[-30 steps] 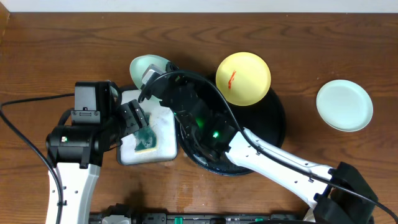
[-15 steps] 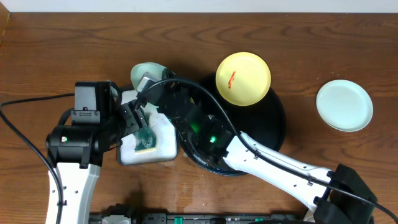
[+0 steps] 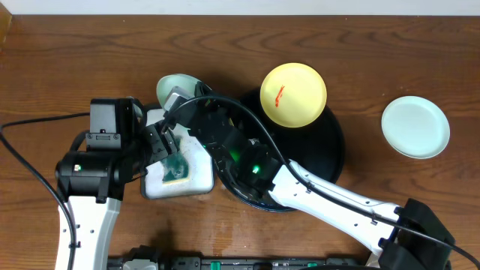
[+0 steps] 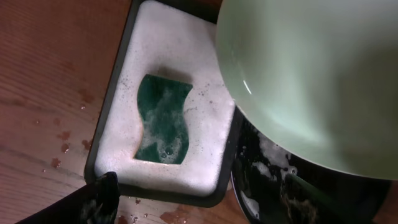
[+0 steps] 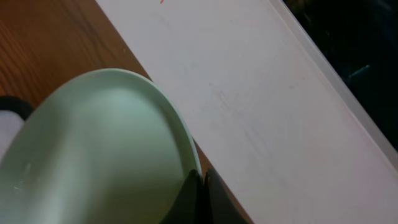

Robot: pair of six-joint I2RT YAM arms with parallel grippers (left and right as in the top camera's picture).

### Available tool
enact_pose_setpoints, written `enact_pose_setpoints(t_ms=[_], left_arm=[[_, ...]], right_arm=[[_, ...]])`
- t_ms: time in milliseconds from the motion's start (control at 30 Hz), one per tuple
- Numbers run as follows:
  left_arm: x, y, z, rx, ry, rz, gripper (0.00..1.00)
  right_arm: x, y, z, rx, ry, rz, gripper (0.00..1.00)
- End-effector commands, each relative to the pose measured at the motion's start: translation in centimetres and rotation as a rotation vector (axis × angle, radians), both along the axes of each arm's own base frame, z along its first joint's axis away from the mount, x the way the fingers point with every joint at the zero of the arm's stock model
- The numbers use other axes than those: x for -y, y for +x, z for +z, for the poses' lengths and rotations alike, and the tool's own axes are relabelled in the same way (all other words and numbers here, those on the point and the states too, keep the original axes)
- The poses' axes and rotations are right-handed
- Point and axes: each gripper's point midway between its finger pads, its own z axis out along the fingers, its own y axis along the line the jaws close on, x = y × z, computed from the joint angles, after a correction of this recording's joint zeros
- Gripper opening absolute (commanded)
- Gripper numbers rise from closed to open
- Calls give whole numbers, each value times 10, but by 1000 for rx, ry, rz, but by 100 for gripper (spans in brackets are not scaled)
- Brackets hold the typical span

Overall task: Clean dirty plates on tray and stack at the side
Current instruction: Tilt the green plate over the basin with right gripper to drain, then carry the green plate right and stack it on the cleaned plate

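One mint plate [image 3: 174, 84] pinched by r gripper [image 5: 198, 185] nr far edge, l gripper [image 3: 165, 150] fingers apart, empty, over sponge [image 4: 163, 119], yellow plate [image 3: 293, 94] on black dish [image 3: 331, 150]

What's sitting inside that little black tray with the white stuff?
A green sponge lies flat in white soapy foam that fills the tray. The foam hides the tray's bottom, and the pale green plate covers one corner.

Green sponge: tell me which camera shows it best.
Left wrist view. The green sponge lies whole and close up there, on the foam in its tray. Overhead shows it only small. The right wrist view misses it.
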Motion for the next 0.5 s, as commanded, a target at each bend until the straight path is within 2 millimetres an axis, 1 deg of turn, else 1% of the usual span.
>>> enact_pose_setpoints(t_ms=[0,33,67,100,133,167,200,233,267,300,333,367,400,467], left_arm=[[1,2,5,11,-8,-3,83],[1,2,5,11,-7,-3,83],[1,2,5,11,-8,-3,83],[1,2,5,11,-7,-3,83],[1,2,5,11,-7,-3,83],[1,2,5,11,-8,-3,83],[1,2,5,11,-8,-3,83],[1,2,5,11,-8,-3,83],[1,2,5,11,-8,-3,83],[1,2,5,11,-7,-3,83],[1,2,5,11,-7,-3,83],[1,2,5,11,-7,-3,83],[1,2,5,11,-7,-3,83],[1,2,5,11,-8,-3,83]], right_arm=[[-9,-10,4,-24,22,48,1],[-9,-11,4,-6,-23,54,1],[-2,-7,8,13,-19,4,1],[5,-2,13,11,45,-52,1],[3,-2,14,-16,110,-50,1],[-3,-6,10,-25,85,-3,1],[-10,-11,6,-17,16,54,1],[-7,-10,7,3,-16,45,1],[-1,-5,13,13,24,-4,1],[0,-4,16,1,81,-21,1],[-6,-7,15,-11,90,15,1],[-13,-13,11,-11,34,76,1],[-13,-14,11,5,0,82,1],[0,-6,17,19,41,-14,1]])
